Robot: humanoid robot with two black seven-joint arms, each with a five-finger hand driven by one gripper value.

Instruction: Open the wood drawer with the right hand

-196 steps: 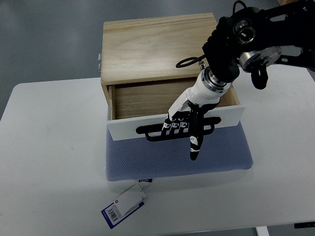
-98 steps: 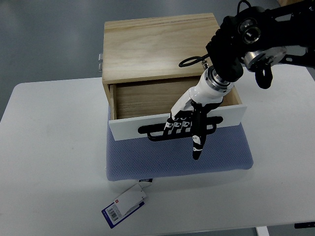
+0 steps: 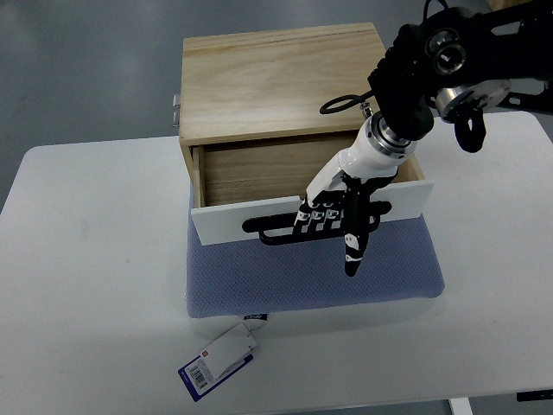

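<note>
- The white table (image 3: 86, 259) fills most of the frame, and on it lies a blue mat (image 3: 285, 281) at lower centre.
- The wooden box (image 3: 276, 82) sits at upper centre, its front edge resting on the mat's far side.
- The wood drawer (image 3: 259, 173) stands partly pulled out of the box toward the bottom of the frame, its bare wooden floor showing behind the white front panel (image 3: 216, 225). I judge the opening well begun, with more travel possibly left.
- My right hand (image 3: 333, 212) reaches down from the upper right across the open drawer, right at the front panel.
- My fingers (image 3: 315, 216) are curled over the black handle (image 3: 268, 232), hooking it, while one finger points straight down past the panel over the mat.
- A barcode tag (image 3: 216, 361) lies at lower centre.
</note>
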